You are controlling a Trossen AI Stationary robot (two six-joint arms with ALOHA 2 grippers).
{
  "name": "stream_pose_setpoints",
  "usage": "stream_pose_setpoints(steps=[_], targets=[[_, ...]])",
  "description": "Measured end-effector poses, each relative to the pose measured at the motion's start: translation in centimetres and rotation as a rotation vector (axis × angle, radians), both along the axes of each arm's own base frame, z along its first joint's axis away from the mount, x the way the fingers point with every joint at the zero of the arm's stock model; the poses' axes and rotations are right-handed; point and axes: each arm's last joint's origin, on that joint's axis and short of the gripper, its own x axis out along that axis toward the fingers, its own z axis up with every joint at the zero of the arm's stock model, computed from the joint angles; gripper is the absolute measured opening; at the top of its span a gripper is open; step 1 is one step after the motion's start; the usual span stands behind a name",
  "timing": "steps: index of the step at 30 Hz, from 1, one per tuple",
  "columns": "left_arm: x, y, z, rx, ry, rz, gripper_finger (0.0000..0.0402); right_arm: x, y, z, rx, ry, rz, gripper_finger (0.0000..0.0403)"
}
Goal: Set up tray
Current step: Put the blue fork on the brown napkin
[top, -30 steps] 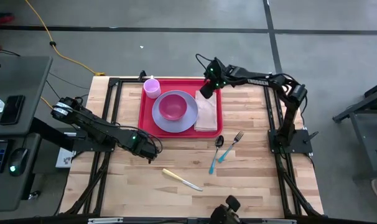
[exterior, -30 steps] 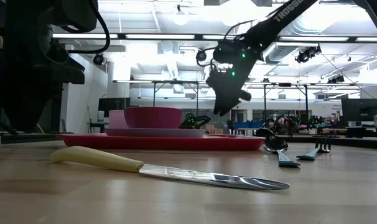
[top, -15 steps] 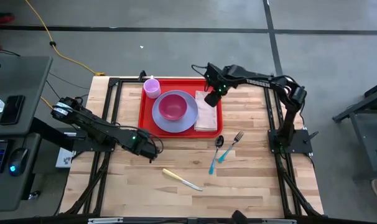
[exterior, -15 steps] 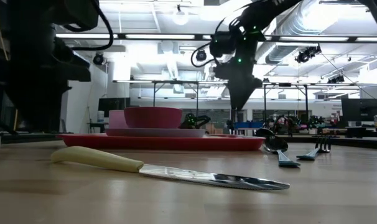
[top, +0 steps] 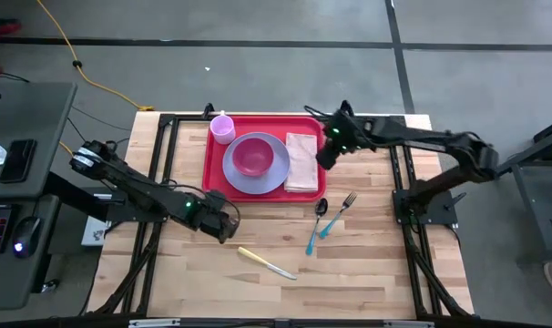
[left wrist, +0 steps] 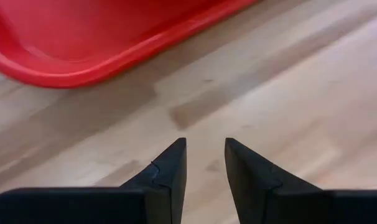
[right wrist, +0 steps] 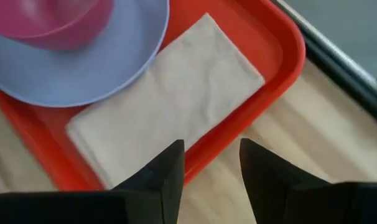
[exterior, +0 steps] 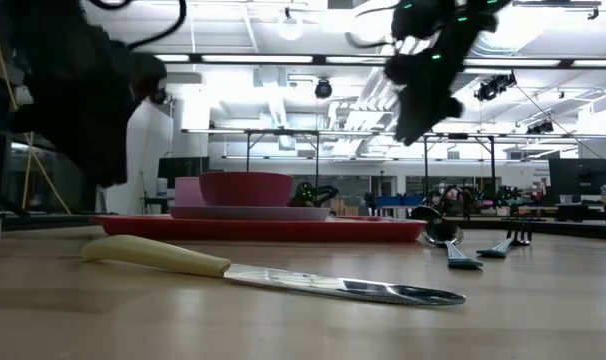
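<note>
The red tray (top: 210,173) lies at the table's far middle. On it are a lavender plate (top: 274,175) with a pink bowl (top: 251,157), a pink cup (top: 222,128) and a folded napkin (top: 301,162). My right gripper (top: 323,164) hangs open above the tray's right rim (right wrist: 282,43), beside the napkin (right wrist: 176,99), with nothing between its fingers (right wrist: 167,165). My left gripper (top: 226,228) hovers over bare wood just off the tray's near left corner (left wrist: 83,62). Its fingers (left wrist: 173,162) stand a little apart, holding nothing.
A teal-handled spoon (top: 316,221) and fork (top: 340,211) lie on the wood to the near right of the tray. A cream-handled knife (top: 267,262) lies nearer the front edge. Black frame rails (top: 164,146) run along the table's left, right and far sides.
My right gripper has drawn back from above the tray's far right corner toward the table's right and near edges, rising as it went, still open. My left gripper has tipped a little in place by the tray's near left corner.
</note>
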Motion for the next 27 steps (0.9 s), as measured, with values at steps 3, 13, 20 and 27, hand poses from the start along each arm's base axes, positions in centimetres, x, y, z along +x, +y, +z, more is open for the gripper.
stream_pose_setpoints(steps=[3, 13, 20, 27], targets=[[-0.6, -0.3, 1.2, 0.012, -0.069, -0.019, 0.0138, -2.2, 1.6, -0.6, 0.011, -0.099, -0.031, 0.0133], [-2.3, -1.3, 2.5, 0.041, -0.293, -0.102, 0.0138, -7.5, 6.3, -4.8, 0.166, -0.399, -0.089, 0.0134], [-2.3, -1.4, 0.9, -0.012, -0.349, -0.166, 0.0138, -9.0, 8.3, -6.3, 0.230, -0.496, -0.061, 0.0134], [-2.1, -1.8, 0.8, -0.036, -0.347, -0.284, 0.0138, -8.5, 9.6, -6.2, 0.229, -0.544, -0.040, 0.0134]])
